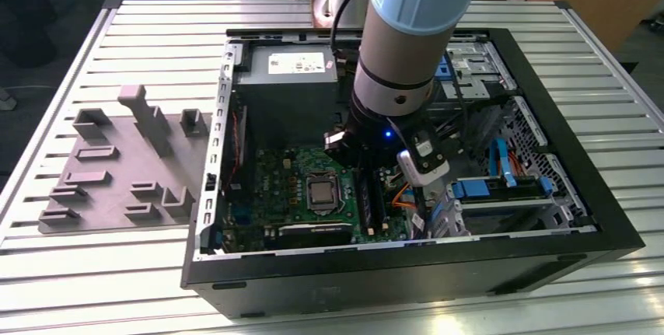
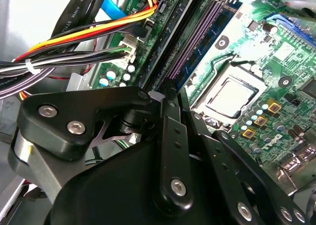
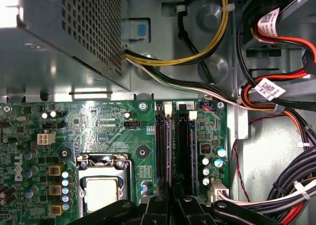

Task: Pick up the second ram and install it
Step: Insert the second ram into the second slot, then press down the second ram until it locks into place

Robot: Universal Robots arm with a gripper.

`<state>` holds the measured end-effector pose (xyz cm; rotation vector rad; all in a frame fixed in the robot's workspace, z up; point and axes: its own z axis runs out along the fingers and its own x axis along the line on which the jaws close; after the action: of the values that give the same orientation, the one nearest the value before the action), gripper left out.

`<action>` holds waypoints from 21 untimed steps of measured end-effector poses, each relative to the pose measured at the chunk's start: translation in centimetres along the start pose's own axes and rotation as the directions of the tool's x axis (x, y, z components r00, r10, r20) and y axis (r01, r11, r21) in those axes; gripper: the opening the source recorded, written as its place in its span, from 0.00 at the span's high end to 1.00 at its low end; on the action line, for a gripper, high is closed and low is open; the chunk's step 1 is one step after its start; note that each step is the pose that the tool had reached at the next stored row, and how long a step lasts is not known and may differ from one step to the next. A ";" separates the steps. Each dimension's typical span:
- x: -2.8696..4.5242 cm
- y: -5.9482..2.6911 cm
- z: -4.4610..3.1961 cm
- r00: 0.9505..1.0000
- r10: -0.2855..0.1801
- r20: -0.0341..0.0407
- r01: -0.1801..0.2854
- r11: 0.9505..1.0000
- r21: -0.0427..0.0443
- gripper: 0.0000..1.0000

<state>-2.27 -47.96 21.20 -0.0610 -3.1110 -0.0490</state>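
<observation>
We take the second ram [image 3: 170, 151] to be the thin blue-green strip standing on edge along the black memory slots [image 3: 183, 151] in the first wrist view, though it shows so narrowly, edge on, that we cannot say for sure whether it is seated, half down, or only lined up over a slot. Its long axis runs with the slots, parallel to the side of the processor socket [image 3: 101, 193] and pointing away towards the power supply [image 3: 64, 42]. One end of the strip runs straight under the end effector [image 3: 172, 201], so the two are in line, with the end effector on the slot row itself, not off to one side.

In the second wrist view the black linkage of the end effector [image 2: 168, 151] covers the near end of the same slots [image 2: 197, 37]. It is nearly closed, but we cannot tell whether it is pinching the board.

In the exterior view the arm [image 1: 410, 40] reaches down into the open computer case [image 1: 581, 195], with its wrist over the motherboard [image 1: 280, 187] to the exterior view's right of the socket. A bundle of cables [image 3: 281, 195] lies beside the slots on the far side from the socket. The case rests on the slatted bench [image 1: 93, 273], near a grey parts tray [image 1: 114, 164].
</observation>
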 end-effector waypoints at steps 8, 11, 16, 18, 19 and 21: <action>-0.08 0.01 -0.03 1.000 -0.008 -0.002 0.008 1.000 0.002 0.86; -0.10 0.04 -0.12 1.000 -0.008 -0.004 0.008 1.000 0.003 0.86; -0.17 0.05 -0.23 1.000 -0.008 -0.008 0.008 1.000 0.006 0.86; -0.24 0.06 -0.23 1.000 -0.011 -0.009 0.011 1.000 0.006 0.86; -0.26 0.06 -0.23 1.000 -0.015 -0.010 0.015 1.000 0.006 0.86; -0.29 0.06 -0.23 1.000 -0.021 -0.010 0.021 1.000 0.006 0.86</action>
<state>-1.97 -47.91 21.42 -0.0277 -3.1018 -0.0399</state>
